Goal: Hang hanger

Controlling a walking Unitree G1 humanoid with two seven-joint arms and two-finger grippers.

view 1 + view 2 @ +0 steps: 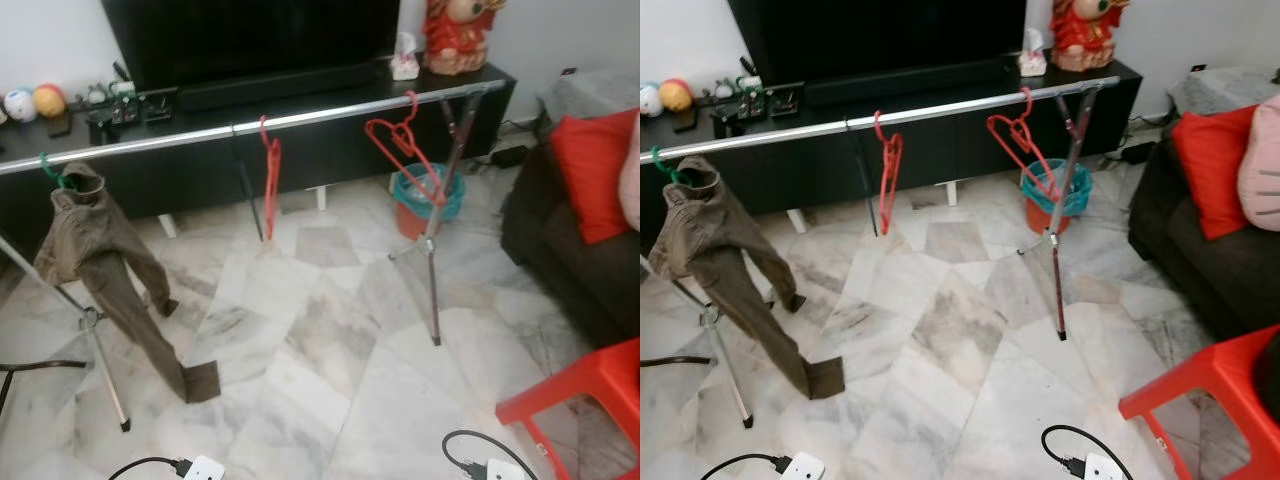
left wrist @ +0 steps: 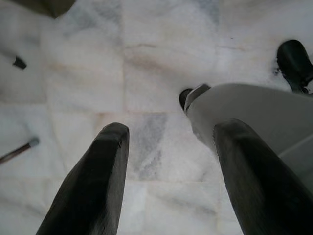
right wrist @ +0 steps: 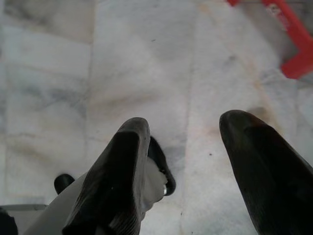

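A silver rail (image 1: pixel 300 117) on tripod legs crosses the room before a black TV cabinet. Two red hangers dangle from it: one edge-on near the middle (image 1: pixel 270 180), one (image 1: pixel 400 145) near the right end. At the rail's left, brown trousers (image 1: pixel 105 265) droop from a green hanger (image 1: pixel 50 170) down to the marble floor. My left gripper (image 2: pixel 168 147) points down at the floor, open and holding nothing. My right gripper (image 3: pixel 183 142) also hangs over bare marble, open and holding nothing.
A teal-and-red bin (image 1: pixel 425 200) stands behind the right tripod leg (image 1: pixel 432 290). A dark sofa with a red cushion (image 1: pixel 590 175) lines the right side. A red plastic stool (image 1: pixel 590 400) sits at lower right. White plugs with black cables (image 1: pixel 200 468) are fixed to my own body.
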